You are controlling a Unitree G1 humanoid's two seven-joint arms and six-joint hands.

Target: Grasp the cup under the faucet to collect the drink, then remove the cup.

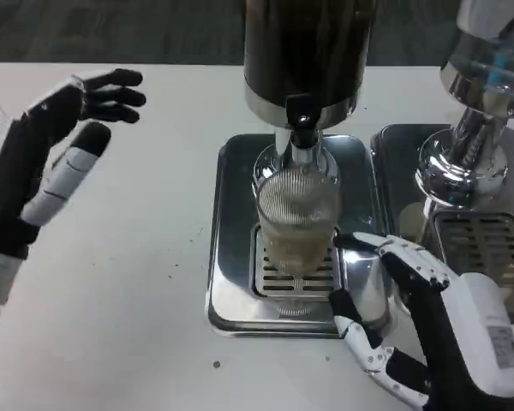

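Cup [297,224] standing upright on slotted grate [296,276] of steel drip tray [236,248], directly beneath black faucet [302,127] of dark drink dispenser [308,51]. Placement judged deliberate: mouth centred under spout so liquid falls inside, grate beneath to catch any spill. Clear ribbed glass or plastic, cylindrical; pale liquid visible in lower half, so filling judged under way or done.

Right hand [415,321] positioned low at cup's right side, over tray's front right corner. Fingers spread and curved toward cup, holding nothing. One fingertip close to cup wall; contact cannot be confirmed. Posture judged as approach to a side grasp, wrapping the wall rather than the rim, keeping the mouth clear of the spout.

Left hand [56,150] raised above bare white table [111,300], well apart from tray, fingers spread, empty. Judged moving.

Tray: brushed metal, rounded corners, raised lip. Dispenser: dark glossy cylinder with chrome band at base. Second chrome machine [471,128] with own tray to right, polished, reflective, not involved.

Ribbed wall judged helpful for grip; wet surface possible hazard.
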